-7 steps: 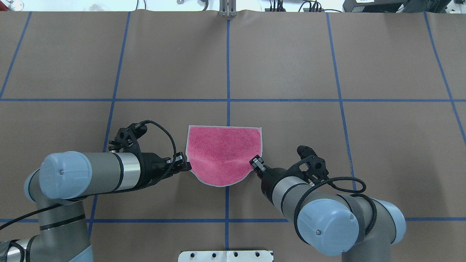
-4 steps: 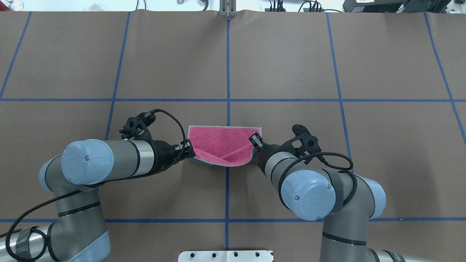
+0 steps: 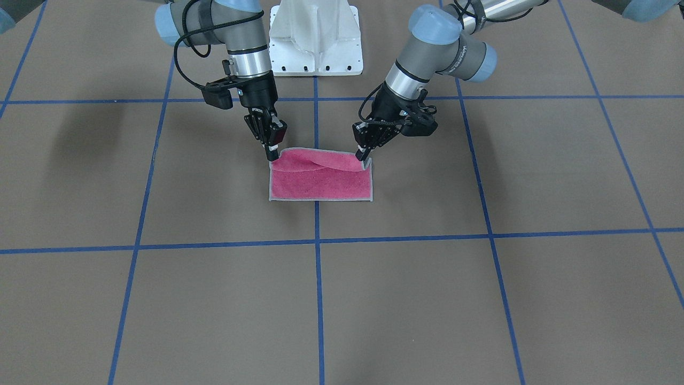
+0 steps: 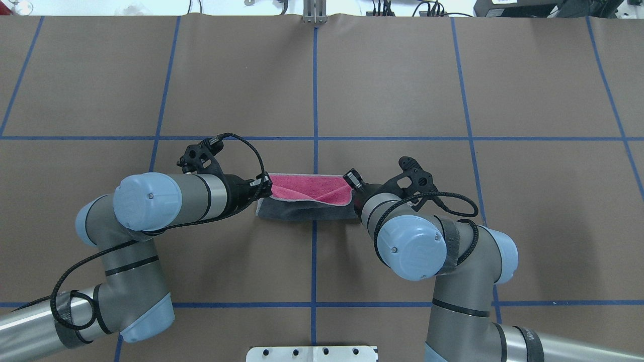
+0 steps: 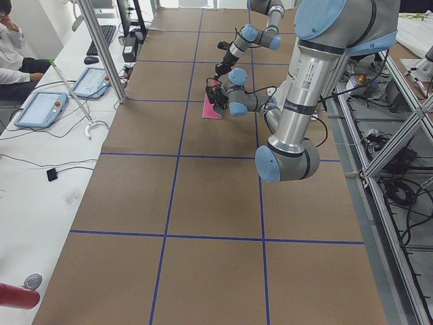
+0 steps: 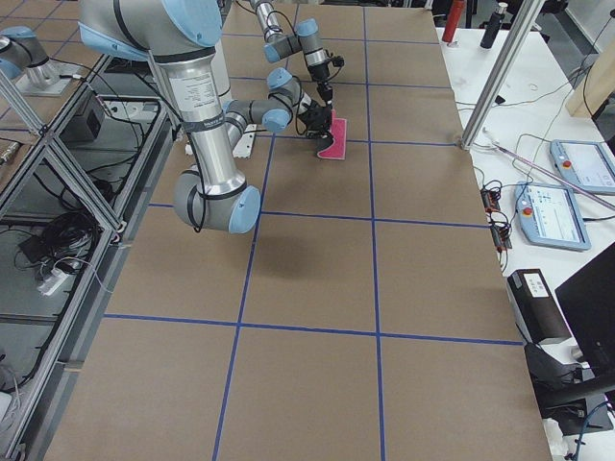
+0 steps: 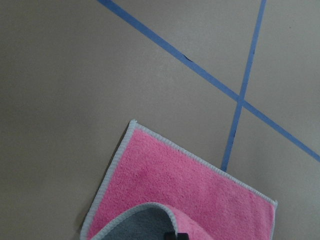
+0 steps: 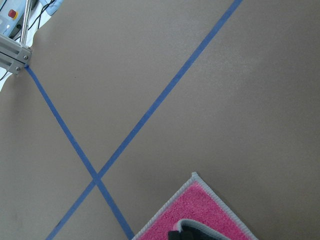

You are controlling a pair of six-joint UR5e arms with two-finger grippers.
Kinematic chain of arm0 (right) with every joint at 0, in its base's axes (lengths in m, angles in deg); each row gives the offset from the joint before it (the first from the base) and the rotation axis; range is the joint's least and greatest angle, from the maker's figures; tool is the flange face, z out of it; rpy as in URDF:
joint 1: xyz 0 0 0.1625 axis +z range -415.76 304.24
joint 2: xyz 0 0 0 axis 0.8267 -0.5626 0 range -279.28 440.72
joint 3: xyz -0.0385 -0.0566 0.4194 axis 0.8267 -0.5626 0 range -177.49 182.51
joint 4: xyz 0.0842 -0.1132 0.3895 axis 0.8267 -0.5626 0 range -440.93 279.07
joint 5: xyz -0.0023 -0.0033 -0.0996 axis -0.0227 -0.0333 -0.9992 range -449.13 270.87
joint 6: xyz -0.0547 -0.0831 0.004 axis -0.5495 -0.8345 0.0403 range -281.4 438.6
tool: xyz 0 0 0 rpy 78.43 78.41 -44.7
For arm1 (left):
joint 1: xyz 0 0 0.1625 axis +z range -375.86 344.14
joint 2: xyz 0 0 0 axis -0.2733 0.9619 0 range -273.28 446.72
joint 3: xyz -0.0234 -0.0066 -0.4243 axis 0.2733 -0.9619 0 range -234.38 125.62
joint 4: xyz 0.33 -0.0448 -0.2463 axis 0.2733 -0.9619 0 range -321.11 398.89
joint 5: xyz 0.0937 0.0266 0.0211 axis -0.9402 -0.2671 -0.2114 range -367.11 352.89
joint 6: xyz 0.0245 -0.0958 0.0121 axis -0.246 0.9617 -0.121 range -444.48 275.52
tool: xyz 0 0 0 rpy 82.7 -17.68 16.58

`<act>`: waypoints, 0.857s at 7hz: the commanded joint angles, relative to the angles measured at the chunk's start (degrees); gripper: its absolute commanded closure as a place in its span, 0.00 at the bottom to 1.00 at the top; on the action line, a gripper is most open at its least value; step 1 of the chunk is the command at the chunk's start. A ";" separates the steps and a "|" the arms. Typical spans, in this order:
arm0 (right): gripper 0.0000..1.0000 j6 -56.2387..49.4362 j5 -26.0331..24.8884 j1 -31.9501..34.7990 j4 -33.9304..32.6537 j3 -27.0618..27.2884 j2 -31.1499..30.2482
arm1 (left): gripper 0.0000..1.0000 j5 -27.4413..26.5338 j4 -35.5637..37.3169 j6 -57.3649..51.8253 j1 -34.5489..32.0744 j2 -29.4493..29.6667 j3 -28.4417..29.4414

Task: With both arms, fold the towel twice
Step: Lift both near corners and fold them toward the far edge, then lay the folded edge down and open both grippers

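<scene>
Left hand [image 4: 265, 187], left of the blue tape centre line [image 4: 315, 90], is clamped on one raised corner of the small square pink-and-grey terry towel [image 4: 302, 185]; the towel straddles that line on the brown counter [image 4: 402, 75], long axis crosswise; right hand [image 4: 350, 181], right of the line, pinches the other corner; the far hem lies just beyond both hands, equally near.

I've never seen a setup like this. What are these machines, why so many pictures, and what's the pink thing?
These are two robot arms, the left arm and right arm, each ending in a two-finger gripper. One picture looks down from behind them, one faces them, two look along the table from its ends, and two come from wrist cameras. The pink thing is a towel, grey underneath. The left gripper and right gripper each pinch a corner, holding one edge raised.
</scene>
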State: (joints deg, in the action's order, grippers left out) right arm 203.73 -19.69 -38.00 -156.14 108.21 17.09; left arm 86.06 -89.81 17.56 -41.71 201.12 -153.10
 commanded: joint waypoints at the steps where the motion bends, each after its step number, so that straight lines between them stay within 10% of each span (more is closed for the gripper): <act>1: 1.00 -0.41 0.00 0.43 0.06 -1.80 0.08 | 1.00 0.08 0.03 -0.26 -0.96 0.12 0.54; 6: 1.00 -0.50 0.00 0.78 -0.02 -2.25 1.05 | 1.00 -0.01 -0.06 -0.09 -1.22 0.38 2.30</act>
State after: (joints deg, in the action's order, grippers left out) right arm 203.30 -19.69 -37.37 -156.09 106.01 17.98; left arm 86.05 -89.85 17.44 -42.92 201.38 -151.14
